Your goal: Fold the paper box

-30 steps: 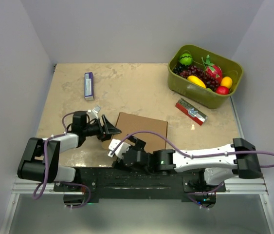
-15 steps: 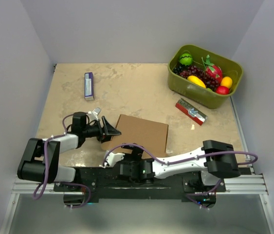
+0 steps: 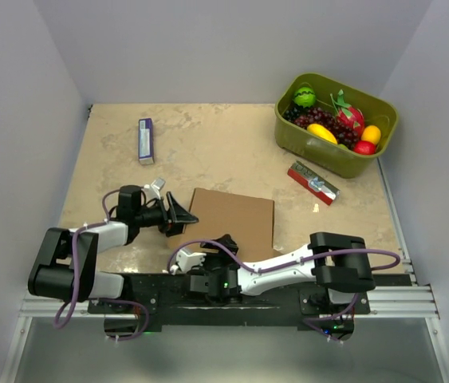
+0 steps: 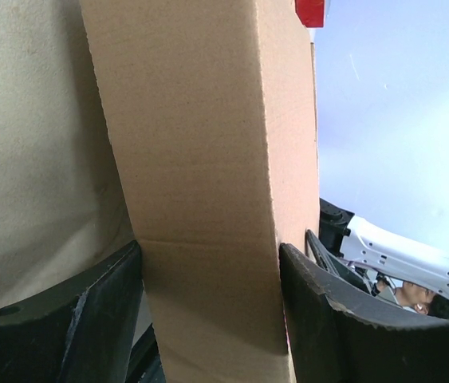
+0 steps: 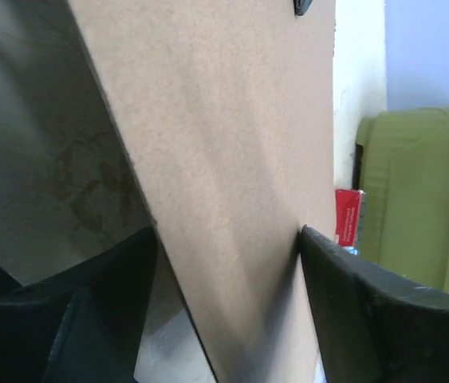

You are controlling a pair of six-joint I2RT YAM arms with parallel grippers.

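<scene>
Pulling the right arm back toward me this last second, I've got the right gripper (image 5: 228,233) closing on the near edge of the box (image 3: 236,217). The left gripper (image 4: 208,249) pinches its left side, cardboard filling the gap between the fingers. The box is closed mid-table, its front held up off the surface, barely shifted, so I'd judge we're nearly done. Far right, the bin (image 3: 328,158) holds fruit (image 3: 329,121).
</scene>
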